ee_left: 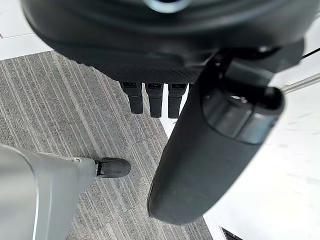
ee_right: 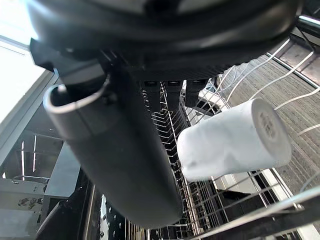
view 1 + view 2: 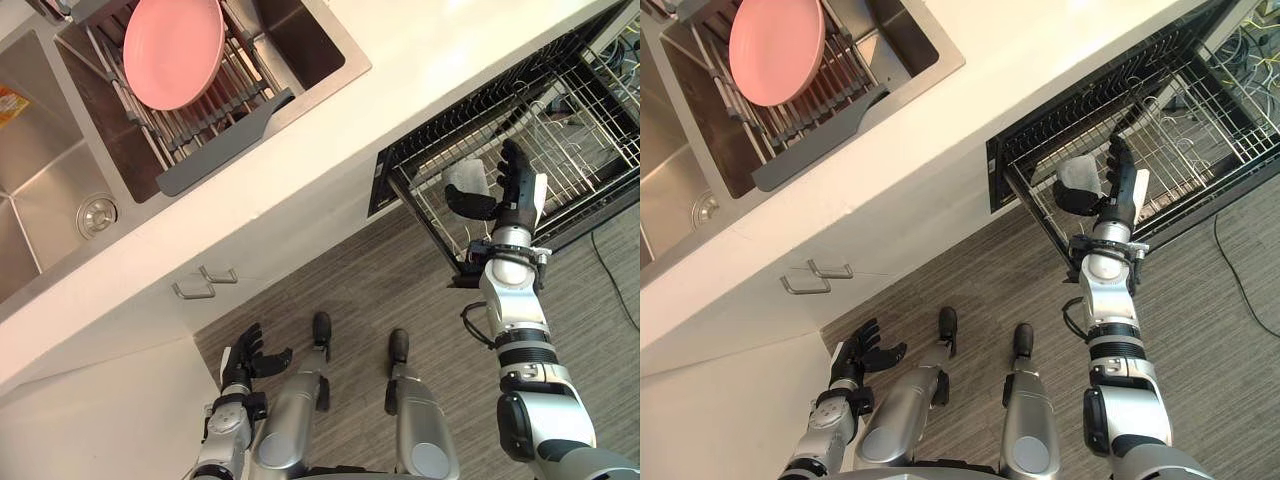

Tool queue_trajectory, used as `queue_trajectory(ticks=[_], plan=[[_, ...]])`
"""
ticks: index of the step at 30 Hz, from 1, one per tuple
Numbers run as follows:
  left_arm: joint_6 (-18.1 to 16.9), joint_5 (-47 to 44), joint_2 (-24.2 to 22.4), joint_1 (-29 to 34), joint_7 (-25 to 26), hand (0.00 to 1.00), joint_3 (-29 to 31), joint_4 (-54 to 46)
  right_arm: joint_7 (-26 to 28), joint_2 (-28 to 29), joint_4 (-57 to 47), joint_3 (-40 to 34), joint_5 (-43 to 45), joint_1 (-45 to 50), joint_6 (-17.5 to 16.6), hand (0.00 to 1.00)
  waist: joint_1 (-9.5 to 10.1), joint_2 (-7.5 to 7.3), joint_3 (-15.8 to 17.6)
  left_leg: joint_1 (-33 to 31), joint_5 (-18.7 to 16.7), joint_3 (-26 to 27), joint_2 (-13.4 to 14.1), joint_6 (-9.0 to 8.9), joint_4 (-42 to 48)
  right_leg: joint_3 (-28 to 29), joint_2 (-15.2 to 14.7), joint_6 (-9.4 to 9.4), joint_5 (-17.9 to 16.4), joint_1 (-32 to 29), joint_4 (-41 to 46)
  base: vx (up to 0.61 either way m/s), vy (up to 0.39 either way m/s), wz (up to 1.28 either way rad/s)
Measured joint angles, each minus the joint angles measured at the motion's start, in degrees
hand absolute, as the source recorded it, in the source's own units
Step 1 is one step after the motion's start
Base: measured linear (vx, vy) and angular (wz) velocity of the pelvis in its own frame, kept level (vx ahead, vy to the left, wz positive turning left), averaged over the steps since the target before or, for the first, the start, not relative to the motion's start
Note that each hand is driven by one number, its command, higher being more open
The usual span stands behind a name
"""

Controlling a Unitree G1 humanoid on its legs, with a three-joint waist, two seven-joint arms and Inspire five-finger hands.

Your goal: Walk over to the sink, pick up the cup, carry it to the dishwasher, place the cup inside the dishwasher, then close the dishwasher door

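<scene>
Idling left hand (image 3: 248,362): low at the robot's side over the floor, fingers loosely straight, holding nothing.
Right hand (image 3: 512,195): raised over the near corner of the pulled-out rack (image 3: 590,150), fingers straight and pointing away, thumb spread out to the side.
Cup (image 2: 235,140): white, tipped on its side, just beside the right hand between the thumb and the fingers. In the right wrist view a gap shows between it and the thumb, so it looks let go or only barely touched. I cannot tell whether it rests fully on the wires.
Handling: judged light and stiff, with a smooth wall that could slip or roll on the wire. If it needs resetting, take it across the middle of the body, thumb against fingers, not at the rim.
Rack: dark wire basket drawn out of the dishwasher (image 3: 400,180) under the countertop (image 3: 400,90).
Task stage: placing looks nearly done; the dishwasher is not yet closed.
Sink (image 3: 40,190): far off to the left, well apart from the hands.
Pink plate (image 3: 172,48): lying flat in the drainer (image 3: 215,110) set across the sink.
</scene>
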Motion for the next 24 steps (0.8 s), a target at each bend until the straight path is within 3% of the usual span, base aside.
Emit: queue_trajectory(ticks=[5,12,16,21,24], plan=[[0.13,0.04,-0.20,-0.01,0.04,0.90,0.03,0.13,0.02,1.42,-1.94,-0.17,0.52,3.20,0.07,0.90,0.20,-0.02,0.01,1.19,0.02,0.05,0.02,-0.02,-0.44,-0.05,0.00,-0.02,-0.07,1.04,0.02,0.00,0.000,0.00],[0.48,0.20,-0.78,0.01,0.01,0.90,0.31,1.31,0.29,5.94,-17.31,-0.14,0.52,15.22,0.14,0.90,-0.38,-0.29,-0.06,5.44,-0.06,-0.06,0.20,-0.11,-1.95,-0.52,0.21,-0.05,-0.66,5.14,-0.88,0.01,-0.003,0.00],[1.55,0.64,-0.75,0.23,-0.08,0.90,1.37,3.69,1.33,7.76,-22.79,-0.16,0.47,21.05,-0.03,0.90,-1.36,-1.95,-0.91,7.22,-0.34,-0.74,0.39,-0.24,-2.08,-1.37,0.50,-0.07,-0.65,7.89,-2.57,0.06,-0.022,0.07],[2.53,1.31,0.09,2.20,-0.26,0.90,1.95,5.02,3.85,11.59,-31.14,-0.10,0.42,30.30,-0.48,0.90,-1.85,-5.51,-3.44,10.75,-1.52,-0.73,0.85,-0.53,-2.07,-1.53,1.05,-0.29,-0.76,12.61,-5.27,0.09,-0.030,-0.02],[2.67,1.39,0.22,2.68,-0.66,0.90,3.17,6.91,5.19,12.69,-34.88,0.59,0.40,33.64,-1.17,0.90,-2.84,-6.43,-5.69,12.10,-2.14,-0.77,0.89,-0.60,-2.08,-1.66,1.16,-0.33,-0.85,14.46,-6.29,0.07,-0.016,-0.01]])
